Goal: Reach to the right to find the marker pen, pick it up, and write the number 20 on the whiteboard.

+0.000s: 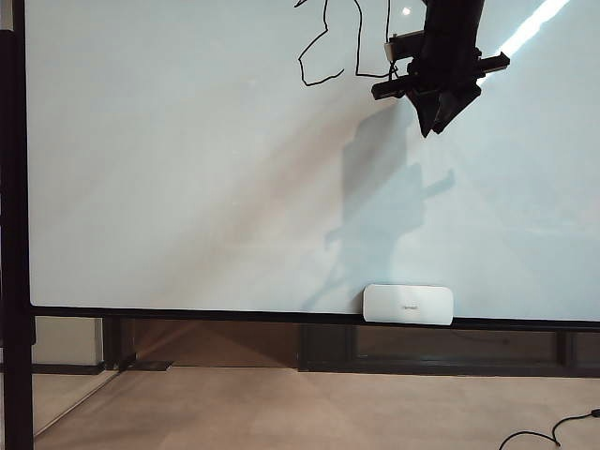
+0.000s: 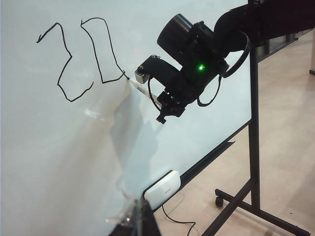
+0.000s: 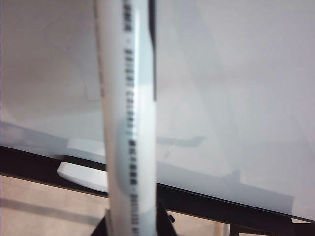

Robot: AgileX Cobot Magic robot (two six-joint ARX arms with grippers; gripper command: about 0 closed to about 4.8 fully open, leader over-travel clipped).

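I can read the number 20 [image 2: 81, 56] in thin black strokes on the whiteboard [image 2: 59, 147]; print along the marker pen [image 3: 129, 123] is too blurred to read.

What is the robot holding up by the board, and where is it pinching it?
The right pincer holds the white marker pen by its back end, tip on the whiteboard. The left pincer is out of sight.

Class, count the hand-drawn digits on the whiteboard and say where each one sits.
2. The wobbly "2" is on the left; the boxy "0" is beside it, nearer the marker pen held by the right gripper. None seem hidden on the whiteboard.
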